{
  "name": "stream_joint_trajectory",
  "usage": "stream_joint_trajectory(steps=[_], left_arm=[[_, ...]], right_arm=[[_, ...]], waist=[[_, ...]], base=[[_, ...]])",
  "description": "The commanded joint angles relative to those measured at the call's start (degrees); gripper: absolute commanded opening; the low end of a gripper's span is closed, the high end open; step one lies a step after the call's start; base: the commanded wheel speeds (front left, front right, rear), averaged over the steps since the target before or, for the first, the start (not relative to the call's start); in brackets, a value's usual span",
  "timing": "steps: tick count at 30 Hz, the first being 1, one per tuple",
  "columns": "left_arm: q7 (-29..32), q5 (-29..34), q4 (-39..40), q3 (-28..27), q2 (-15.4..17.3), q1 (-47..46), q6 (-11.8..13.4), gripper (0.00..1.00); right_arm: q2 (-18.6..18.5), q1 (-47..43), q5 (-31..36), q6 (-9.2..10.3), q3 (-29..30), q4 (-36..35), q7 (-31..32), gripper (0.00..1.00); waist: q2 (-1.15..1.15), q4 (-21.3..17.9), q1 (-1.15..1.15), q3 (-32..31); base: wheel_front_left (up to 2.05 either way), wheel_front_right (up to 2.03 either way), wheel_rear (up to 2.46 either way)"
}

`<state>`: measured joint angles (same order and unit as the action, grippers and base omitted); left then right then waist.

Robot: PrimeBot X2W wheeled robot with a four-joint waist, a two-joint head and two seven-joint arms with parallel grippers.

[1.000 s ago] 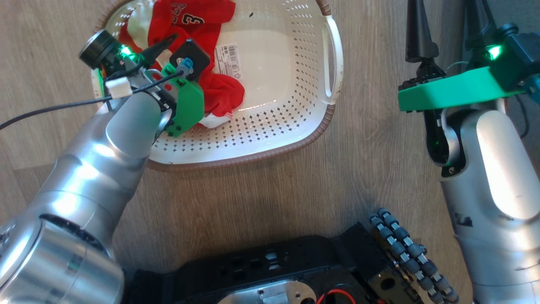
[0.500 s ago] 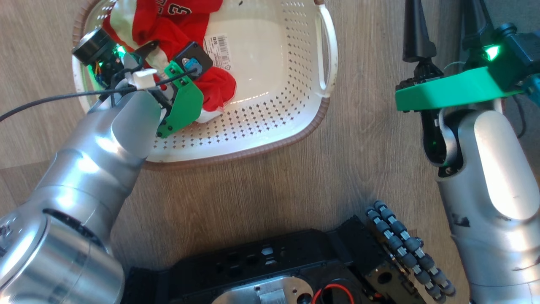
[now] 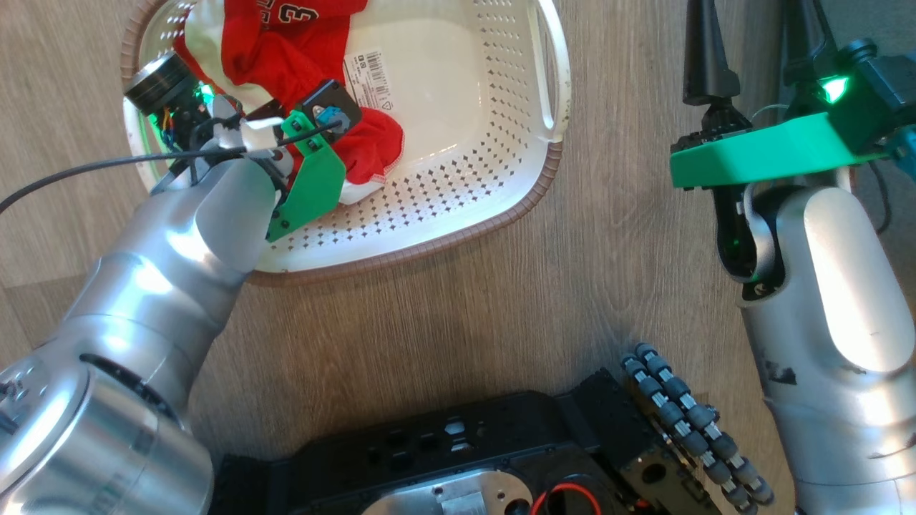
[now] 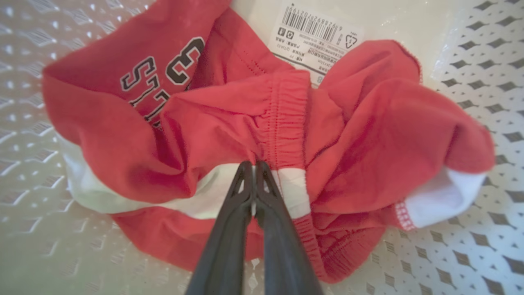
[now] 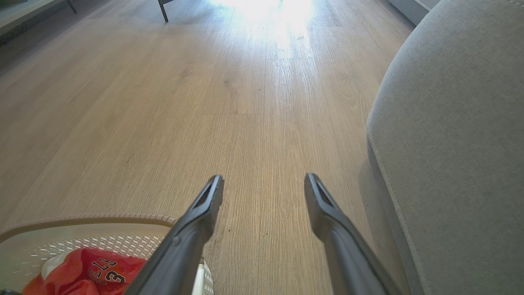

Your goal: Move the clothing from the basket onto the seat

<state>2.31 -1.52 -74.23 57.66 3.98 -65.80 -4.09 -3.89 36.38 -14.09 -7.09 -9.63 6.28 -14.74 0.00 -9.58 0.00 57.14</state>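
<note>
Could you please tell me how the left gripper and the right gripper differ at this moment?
The left gripper is shut, pinching the clothing by a white stripe; the right gripper is wide open and holds nothing. The left gripper is down inside the basket; the right gripper hangs over the wooden floor beside the seat. Both have two long dark fingers.

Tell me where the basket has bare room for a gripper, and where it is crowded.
Free: the basket floor between the paper label and the right handle. Crowded: its left side, where the left gripper pinches the clothing.
</note>
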Motion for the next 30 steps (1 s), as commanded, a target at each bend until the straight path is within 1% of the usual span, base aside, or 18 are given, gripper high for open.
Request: stream_joint_trajectory(steps=[1, 7, 14, 18, 23, 30], left_arm=[[0.4, -0.1, 0.3, -0.1, 0.2, 0.5, -0.1, 0.0], [-0.6, -1.4, 0.3, 0.1, -0.3, 1.4, -0.7, 0.0], [-6.0, -4.1, 2.1, -0.7, -0.9, 3.2, -0.8, 0.0], [-9.3, -6.2, 3.5, -1.3, -1.1, 5.3, -0.8, 0.0], [-13.1, -9.4, 7.0, -1.5, -1.1, 8.8, -0.7, 0.0], [-16.3, -15.1, 12.7, -2.0, -1.1, 14.1, -0.4, 0.0]], right_arm=[[1.0, -1.9, -0.2, -0.4, -0.6, -1.4, -0.3, 1.0], [1.0, -1.8, 0.0, -0.4, -0.3, -0.9, -0.3, 1.0], [1.0, -1.9, 0.3, -0.4, -0.1, -0.1, -0.3, 1.0], [0.6, -2.2, 0.4, -0.4, -0.1, 0.6, -0.3, 1.0], [-0.5, -3.2, 0.1, -0.4, -0.4, 1.9, -0.3, 1.0], [-2.0, -5.8, -0.3, -0.4, -1.0, 4.2, -0.3, 1.0]], waist=[[0.0, 0.1, 0.0, -0.2], [0.0, 0.7, 0.0, -1.9], [0.0, 1.9, 0.0, -6.1], [0.0, 2.8, 0.0, -9.9], [0.0, 4.4, 0.0, -15.7], [0.0, 6.7, 0.0, -24.4]], base=[[0.0, 0.0, 0.0], [0.0, 0.0, 0.0], [0.0, 0.0, 0.0], [0.0, 0.0, 0.0], [0.0, 0.0, 0.0], [0.0, 0.0, 0.0]])
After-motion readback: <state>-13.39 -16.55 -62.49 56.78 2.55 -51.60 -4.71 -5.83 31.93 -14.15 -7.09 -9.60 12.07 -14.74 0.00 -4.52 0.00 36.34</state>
